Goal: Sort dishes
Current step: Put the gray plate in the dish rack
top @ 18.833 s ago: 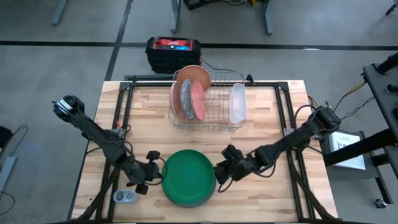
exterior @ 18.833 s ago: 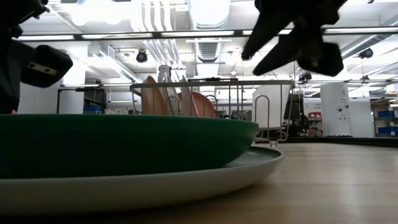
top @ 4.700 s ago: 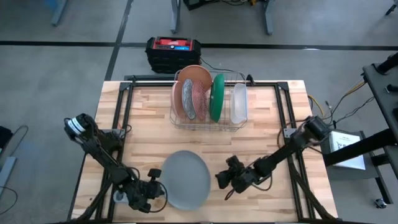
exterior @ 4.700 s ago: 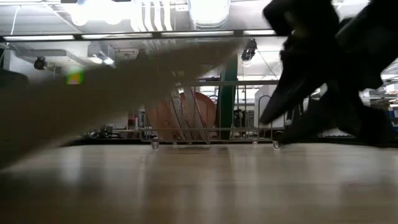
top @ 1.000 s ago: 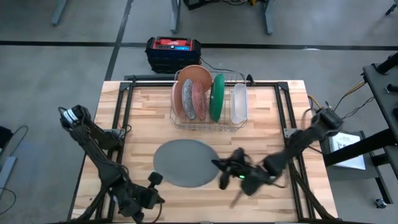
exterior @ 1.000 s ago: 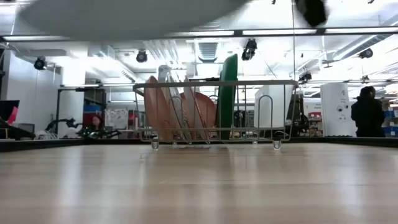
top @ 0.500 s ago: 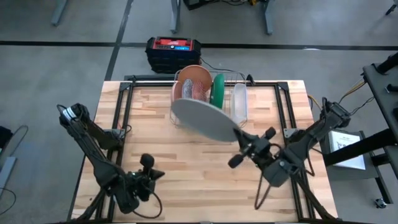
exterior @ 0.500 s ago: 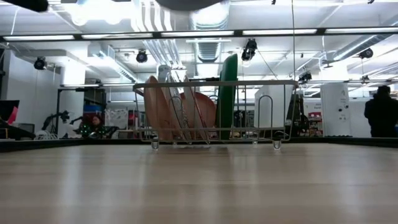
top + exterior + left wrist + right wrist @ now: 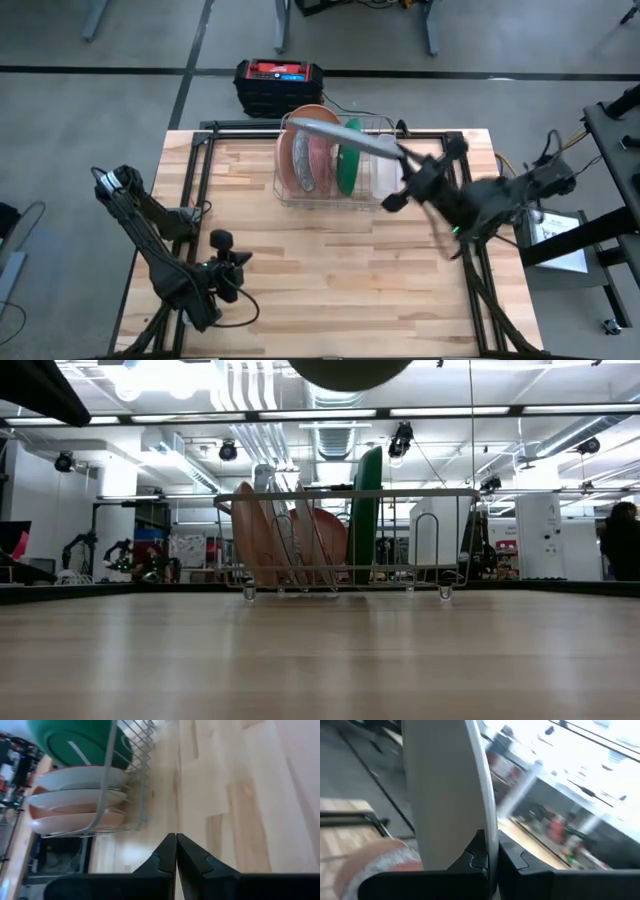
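My right gripper (image 9: 408, 165) is shut on the large pale grey plate (image 9: 345, 138), which hangs above the silver wire rack (image 9: 300, 195) at the table's far middle. In the high view the plate shows nearly edge-on. In the rack stand terracotta-pink plates (image 9: 312, 120), a patterned plate (image 9: 319, 160) and a dark green plate (image 9: 348, 170), all on their rims between the wires. My left gripper (image 9: 232, 258) waits shut at the near left, touching nothing, with its fingers (image 9: 176, 837) together. My right gripper pinches the grey plate's rim (image 9: 487, 827) between its two fingers, one on each face. The fingers come from the table's right side, at the plate's right-hand end (image 9: 395, 153). The plate is lifted clear over the rack, tipped steeply onto its edge.
A clear plastic tub (image 9: 382, 175) stands in the rack's right end, just below my right gripper. A black and red box (image 9: 280, 80) sits on the floor beyond the far edge. Bare wooden tabletop (image 9: 330, 270) spreads across the near half.
My right gripper has carried the grey plate up from the table's near middle toward the far edge, over the rack. On the way it tipped the plate from lying flat to standing nearly on edge. My left gripper has drifted a little toward the far edge.
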Controlling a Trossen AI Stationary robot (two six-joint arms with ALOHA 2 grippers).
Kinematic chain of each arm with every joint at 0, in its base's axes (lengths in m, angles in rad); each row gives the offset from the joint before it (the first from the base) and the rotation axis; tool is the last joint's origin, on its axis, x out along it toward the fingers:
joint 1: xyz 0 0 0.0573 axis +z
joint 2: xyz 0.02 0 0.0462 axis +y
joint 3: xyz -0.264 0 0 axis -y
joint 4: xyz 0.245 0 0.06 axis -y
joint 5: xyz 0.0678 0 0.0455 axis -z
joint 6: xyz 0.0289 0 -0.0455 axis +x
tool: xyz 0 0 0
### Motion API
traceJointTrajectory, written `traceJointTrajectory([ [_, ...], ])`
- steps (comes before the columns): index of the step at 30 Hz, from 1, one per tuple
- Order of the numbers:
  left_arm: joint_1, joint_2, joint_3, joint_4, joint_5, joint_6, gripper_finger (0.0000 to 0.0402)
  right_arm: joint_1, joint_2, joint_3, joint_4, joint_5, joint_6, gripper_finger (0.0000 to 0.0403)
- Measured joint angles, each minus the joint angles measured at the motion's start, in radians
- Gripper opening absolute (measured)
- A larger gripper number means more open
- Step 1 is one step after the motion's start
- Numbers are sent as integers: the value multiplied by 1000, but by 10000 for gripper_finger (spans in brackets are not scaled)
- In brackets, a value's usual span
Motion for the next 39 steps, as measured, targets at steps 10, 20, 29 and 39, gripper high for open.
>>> traceJointTrajectory([
  [10, 0, -9, 0, -34, -132, -11, 0, -135, -136, -175, -444, -339, 503, 0],
  [20, 9, -32, 7, -99, -290, 21, 0, -136, -107, -280, -419, -286, 589, 0],
  [29, 14, -103, 23, -105, -333, 38, 0, -139, -64, -341, -407, -285, 610, 0],
  [39, 16, -125, 23, -95, -348, 38, 0, -154, -9, -381, -384, -283, 610, 9],
])
